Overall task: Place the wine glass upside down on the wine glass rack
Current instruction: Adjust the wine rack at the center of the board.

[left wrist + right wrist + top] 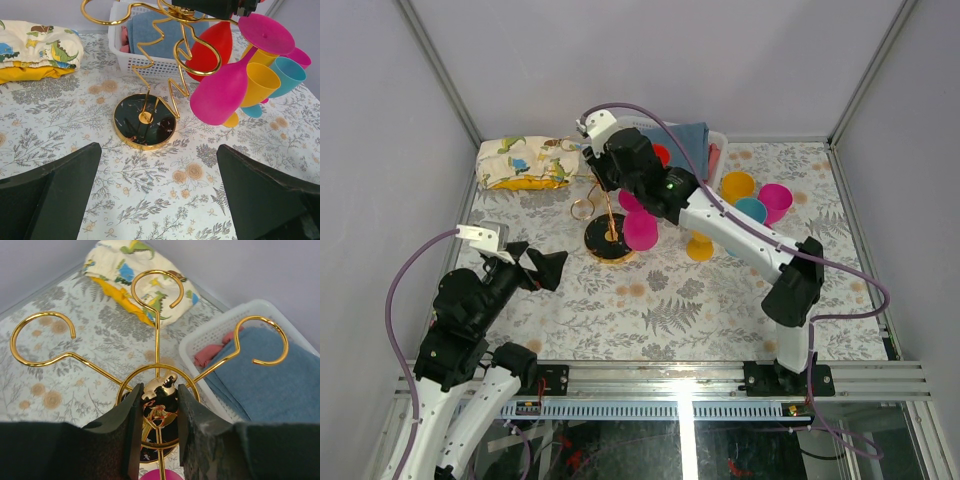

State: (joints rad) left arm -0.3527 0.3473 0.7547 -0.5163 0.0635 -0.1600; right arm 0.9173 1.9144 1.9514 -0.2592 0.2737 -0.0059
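Just below your right gripper [156, 390], whose fingers sit narrowly parted astride the top of the wine glass rack [145, 125], contact indeterminate, the wine glass [220, 95] hangs bowl-down; placement appears complete, withdrawal outstanding; your left gripper [159, 147] stands spread wide.

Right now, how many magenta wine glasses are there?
2: one magenta wine glass hangs upside down on the wine glass rack; the second sits beside the teal glass, right. Others possibly hidden.

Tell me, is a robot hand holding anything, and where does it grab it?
The left gripper is open and empty. The right gripper straddles the top of the wine glass rack; whether it pinches it cannot be told.
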